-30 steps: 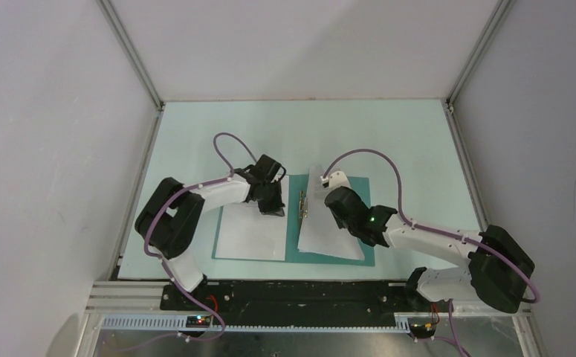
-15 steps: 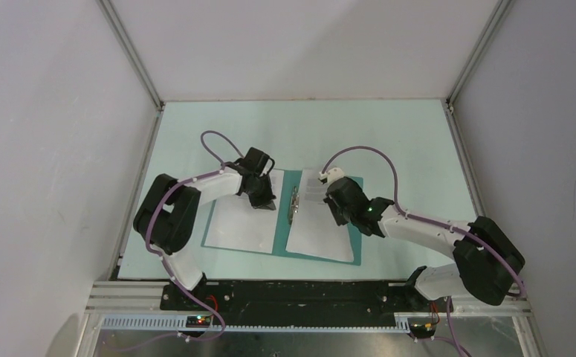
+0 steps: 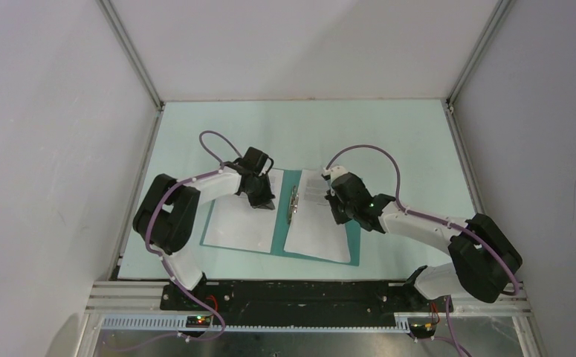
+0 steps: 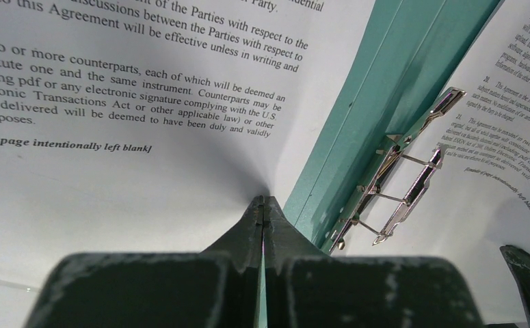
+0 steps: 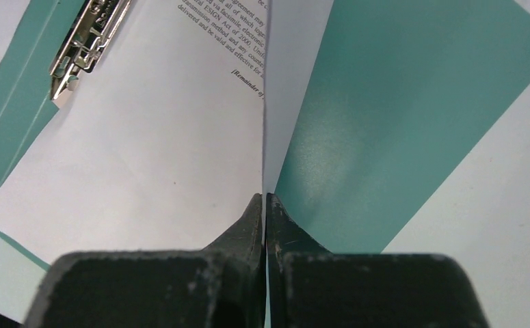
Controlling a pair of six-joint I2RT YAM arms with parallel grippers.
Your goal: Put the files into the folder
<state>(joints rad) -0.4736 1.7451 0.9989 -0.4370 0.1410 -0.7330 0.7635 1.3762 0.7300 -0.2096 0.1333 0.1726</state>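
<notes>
The teal folder point(image 3: 279, 227) lies open and flat on the table, with its metal clip point(image 3: 292, 202) along the spine. One printed sheet point(image 3: 240, 223) lies on its left half and the other sheet point(image 3: 316, 234) on its right half. My left gripper point(image 3: 264, 201) is shut on the left sheet's inner edge point(image 4: 111, 191), beside the clip point(image 4: 399, 191). My right gripper point(image 3: 335, 214) is shut on the right sheet's outer edge, which stands up from the folder point(image 5: 399, 102). The fingertips show in the wrist views, left point(image 4: 263, 201) and right point(image 5: 265, 198).
The pale green tabletop point(image 3: 389, 141) is enclosed by white walls with aluminium posts at the back corners. The arm bases sit on a black plate point(image 3: 299, 294) at the near edge. Purple cables loop above both wrists.
Both grippers have moved left, and the folder with both sheets has slid left and turned slightly. Both grippers stay shut.
</notes>
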